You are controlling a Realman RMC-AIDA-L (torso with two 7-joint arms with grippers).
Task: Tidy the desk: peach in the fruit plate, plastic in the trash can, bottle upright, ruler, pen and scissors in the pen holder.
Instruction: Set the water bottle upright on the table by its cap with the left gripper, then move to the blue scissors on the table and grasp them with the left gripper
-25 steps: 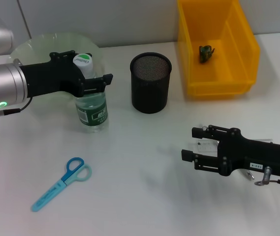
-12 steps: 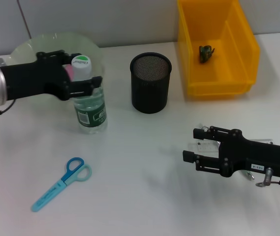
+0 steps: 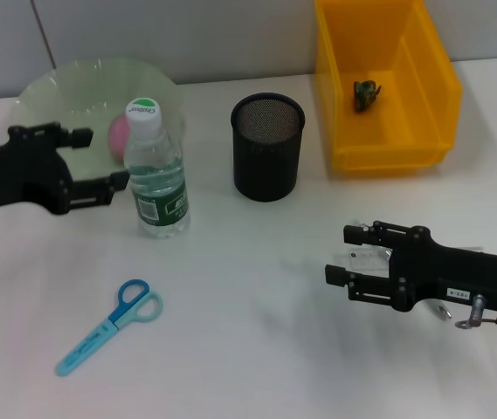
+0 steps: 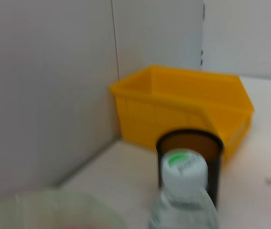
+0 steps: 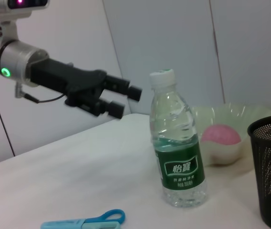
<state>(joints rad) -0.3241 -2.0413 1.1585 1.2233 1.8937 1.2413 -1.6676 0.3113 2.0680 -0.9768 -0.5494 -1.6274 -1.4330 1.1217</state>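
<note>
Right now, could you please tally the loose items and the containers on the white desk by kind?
Clear plastic water bottle, upright: 1
Blue scissors: 1
Pink peach in the plate: 1
Green crumpled scrap in the bin: 1
Pale green fruit plate: 1
Black mesh pen holder: 1
Yellow plastic bin: 1
Ruler: 1
Pen: 1
Total: 9

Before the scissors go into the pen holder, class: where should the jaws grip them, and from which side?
Grip the scissors across the straight closed blades, coming from above. They lie flat on the desk, so nothing fits underneath, and the looped handles are wider and rounder.
</note>
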